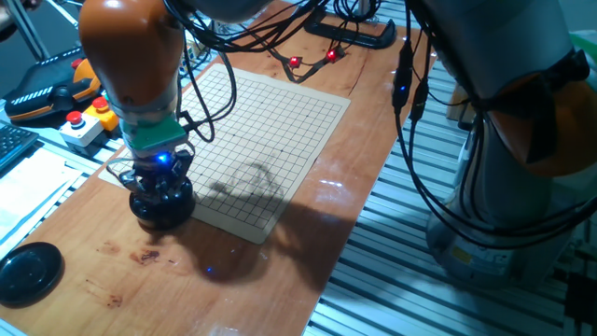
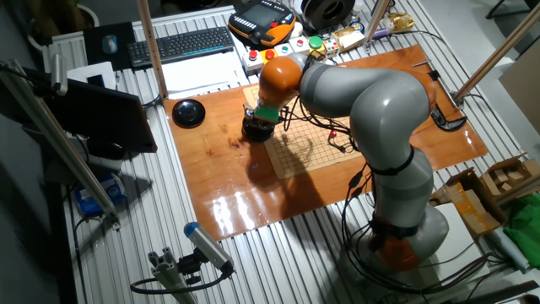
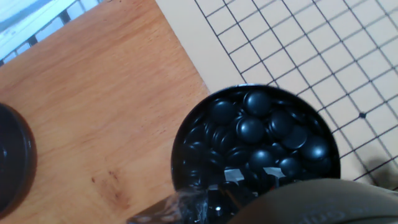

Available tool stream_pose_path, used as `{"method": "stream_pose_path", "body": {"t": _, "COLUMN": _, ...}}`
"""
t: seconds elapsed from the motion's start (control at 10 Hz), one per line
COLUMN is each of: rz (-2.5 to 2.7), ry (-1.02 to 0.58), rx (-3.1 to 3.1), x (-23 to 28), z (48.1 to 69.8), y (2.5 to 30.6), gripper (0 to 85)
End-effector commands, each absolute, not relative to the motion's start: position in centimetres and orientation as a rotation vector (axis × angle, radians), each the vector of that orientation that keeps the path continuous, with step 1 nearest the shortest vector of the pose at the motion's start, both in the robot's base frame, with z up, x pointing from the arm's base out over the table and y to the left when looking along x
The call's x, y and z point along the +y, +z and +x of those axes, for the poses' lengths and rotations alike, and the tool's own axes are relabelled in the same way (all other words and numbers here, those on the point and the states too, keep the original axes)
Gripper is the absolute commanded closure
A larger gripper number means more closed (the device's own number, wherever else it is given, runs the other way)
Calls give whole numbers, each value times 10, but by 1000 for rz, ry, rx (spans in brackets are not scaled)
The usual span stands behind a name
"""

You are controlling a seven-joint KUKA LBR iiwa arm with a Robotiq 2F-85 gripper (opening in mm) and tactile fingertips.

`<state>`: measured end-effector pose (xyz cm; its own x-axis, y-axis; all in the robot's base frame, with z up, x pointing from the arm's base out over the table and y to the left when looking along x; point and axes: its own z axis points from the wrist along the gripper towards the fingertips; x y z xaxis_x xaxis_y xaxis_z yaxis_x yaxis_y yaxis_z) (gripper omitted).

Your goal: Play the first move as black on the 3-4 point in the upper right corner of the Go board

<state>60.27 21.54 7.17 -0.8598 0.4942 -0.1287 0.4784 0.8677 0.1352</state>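
Observation:
The round black bowl (image 1: pixel 160 207) full of glossy black stones (image 3: pixel 252 129) stands on the wooden table beside the middle of the near edge of the Go board (image 1: pixel 270 131). It also shows in the other fixed view (image 2: pixel 256 127) and the hand view (image 3: pixel 186 155). My gripper (image 1: pixel 160 185) is straight over the bowl, its tips down at the stones. In the hand view the gripper (image 3: pixel 249 202) is only a blur at the bottom edge, so I cannot tell whether it holds a stone. The board's grid (image 3: pixel 311 43) carries no stones, and the 3-4 point is an unmarked crossing I cannot single out.
The bowl's black lid (image 1: pixel 28 271) lies at the near left of the table. A teach pendant (image 1: pixel 47 89) and a button box (image 1: pixel 84 126) sit left of the board. Cables with red lights (image 1: pixel 312 61) lie at the far end. The table edge (image 1: pixel 345 252) runs along the right.

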Motion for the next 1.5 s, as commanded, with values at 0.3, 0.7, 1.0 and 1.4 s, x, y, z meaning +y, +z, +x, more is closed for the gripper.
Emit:
{"method": "stream_pose_path", "body": {"t": 0.3, "rz": 743, "ry": 144, "rx": 2883, "x": 220, "z": 601, "y": 68, "gripper": 587}}
{"method": "stream_pose_path", "body": {"t": 0.7, "rz": 682, "ry": 89, "rx": 2895, "x": 225, "z": 598, "y": 64, "gripper": 587}}
{"method": "stream_pose_path", "body": {"t": 1.0, "rz": 658, "ry": 69, "rx": 2899, "x": 220, "z": 599, "y": 62, "gripper": 583}}
{"method": "stream_pose_path", "body": {"t": 1.4, "rz": 662, "ry": 77, "rx": 2903, "x": 220, "z": 598, "y": 60, "gripper": 583}}
